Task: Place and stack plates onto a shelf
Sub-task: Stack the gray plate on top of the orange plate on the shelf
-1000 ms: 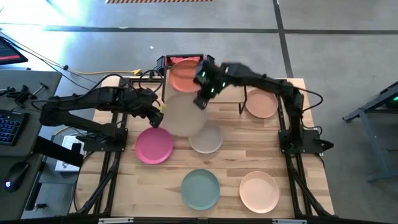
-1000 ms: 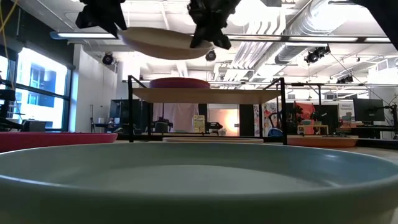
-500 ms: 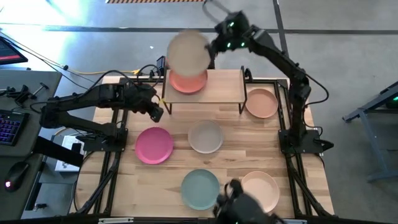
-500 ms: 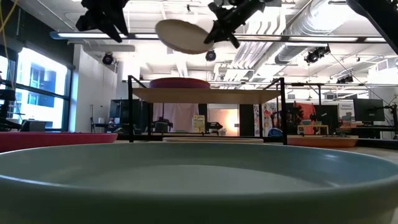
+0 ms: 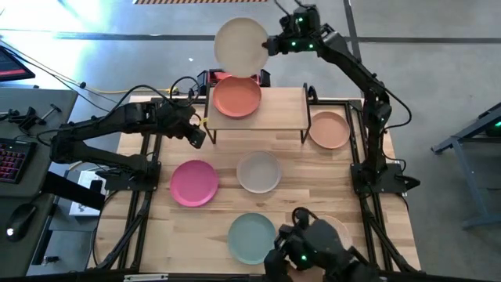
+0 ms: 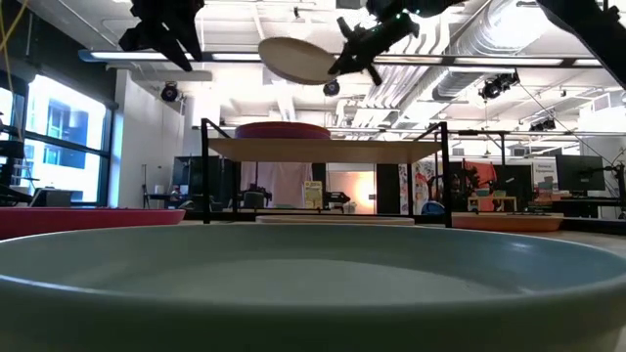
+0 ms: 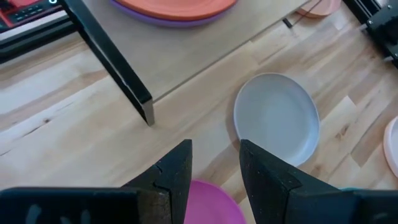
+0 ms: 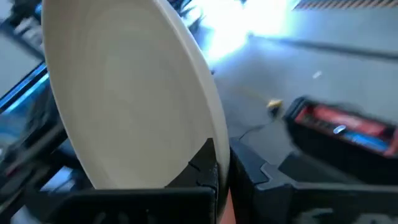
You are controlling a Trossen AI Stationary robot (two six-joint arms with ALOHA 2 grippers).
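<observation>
The right gripper [image 5: 270, 45] is clenched on the rim of a cream plate [image 5: 242, 46], holding it high in the air beyond the far left end of the shelf [image 5: 282, 113]. An orange plate [image 5: 237, 97] lies on the shelf's left half, on top of a purple one. The left gripper [image 5: 199, 139] hangs released and empty just left of the shelf, above the worktop [image 5: 297, 202]. Pink [image 5: 194, 182], grey [image 5: 259, 172], teal [image 5: 252, 237] and peach [image 5: 329, 129] plates lie on the worktop.
</observation>
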